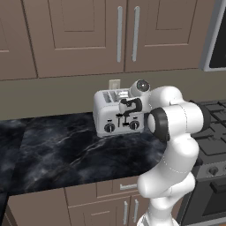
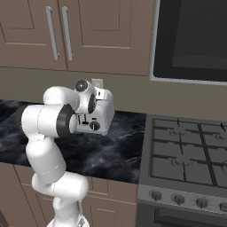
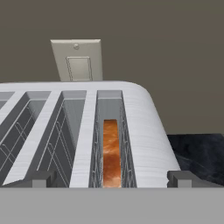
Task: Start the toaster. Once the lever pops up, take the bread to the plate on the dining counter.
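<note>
The white arm is folding forward over the black marble counter, its wrist bending down so the gripper is hanging just above the toaster by the wall. Its fingers are spreading wide, holding nothing. The bread is sitting deep in the rightmost slot (the one nearest the stove), probably fully lowered, though the levers are too small to tell.

Behind the gripper, a beige light switch on the taupe wall; brown cabinets above, gas stove to its right.
</note>
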Robot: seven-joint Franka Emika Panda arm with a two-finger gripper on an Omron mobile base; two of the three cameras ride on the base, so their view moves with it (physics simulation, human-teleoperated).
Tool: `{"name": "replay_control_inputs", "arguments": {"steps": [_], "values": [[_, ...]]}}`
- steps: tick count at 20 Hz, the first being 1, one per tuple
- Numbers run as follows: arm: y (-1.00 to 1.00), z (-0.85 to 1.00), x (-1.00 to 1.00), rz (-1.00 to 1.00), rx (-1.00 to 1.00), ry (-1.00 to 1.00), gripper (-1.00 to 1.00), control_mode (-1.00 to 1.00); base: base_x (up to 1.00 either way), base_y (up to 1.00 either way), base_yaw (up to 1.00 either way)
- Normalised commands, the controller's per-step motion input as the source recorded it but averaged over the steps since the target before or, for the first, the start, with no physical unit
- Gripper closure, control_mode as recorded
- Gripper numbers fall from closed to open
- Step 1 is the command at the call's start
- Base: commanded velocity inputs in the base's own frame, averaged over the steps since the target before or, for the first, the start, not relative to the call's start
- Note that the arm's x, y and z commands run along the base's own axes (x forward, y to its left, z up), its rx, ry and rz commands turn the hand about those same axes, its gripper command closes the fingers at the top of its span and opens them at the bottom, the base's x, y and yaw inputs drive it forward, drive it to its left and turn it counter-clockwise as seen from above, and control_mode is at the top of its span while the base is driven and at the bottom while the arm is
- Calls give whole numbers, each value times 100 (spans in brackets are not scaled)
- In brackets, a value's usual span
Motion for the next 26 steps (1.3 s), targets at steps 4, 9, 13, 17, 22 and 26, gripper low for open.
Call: {"name": "replay_control_inputs", "arguments": {"steps": [4,9,13,17,22,26], "values": [[0,0,0,0,0,0,-100,-100,0,0,0],[0,0,0,0,0,0,-100,-100,0,0,0],[0,0,0,0,0,0,-100,-100,0,0,0],[0,0,0,0,0,0,-100,-100,0,0,0],[0,0,0,0,0,0,-100,-100,0,0,0],[0,0,0,0,0,0,-100,-100,0,0,0]]}}
